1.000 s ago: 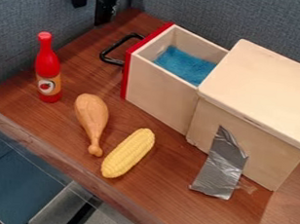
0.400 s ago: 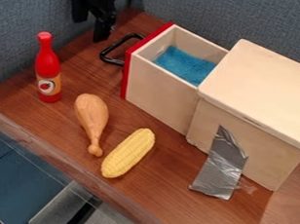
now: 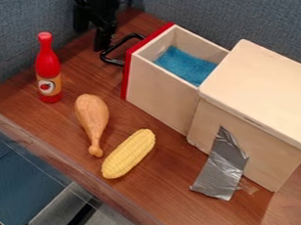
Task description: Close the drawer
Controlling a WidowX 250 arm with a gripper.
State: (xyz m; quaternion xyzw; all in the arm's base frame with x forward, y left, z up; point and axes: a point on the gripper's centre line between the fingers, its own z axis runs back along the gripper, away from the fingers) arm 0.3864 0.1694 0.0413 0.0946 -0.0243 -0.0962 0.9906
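My black gripper (image 3: 91,37) hangs at the upper left, its two fingers apart with nothing between them. One finger stands just behind and to the left of the black handle (image 3: 110,50) as seen here; whether they touch I cannot tell. The wooden drawer (image 3: 160,91) is pulled far out of its box (image 3: 263,89) toward the left. It has a red front panel (image 3: 128,72), and a blue sponge-like piece (image 3: 185,64) lies inside.
A red bottle (image 3: 48,72) stands at the left. A toy drumstick (image 3: 92,117) and a yellow corn cob (image 3: 129,153) lie before the drawer. Silver tape (image 3: 222,166) runs from the box to the table. Blue-grey partitions (image 3: 207,11) rise behind.
The gripper has come down from the top edge, ending lower and closer to the drawer's handle. The drawer and the toys have stayed in place.
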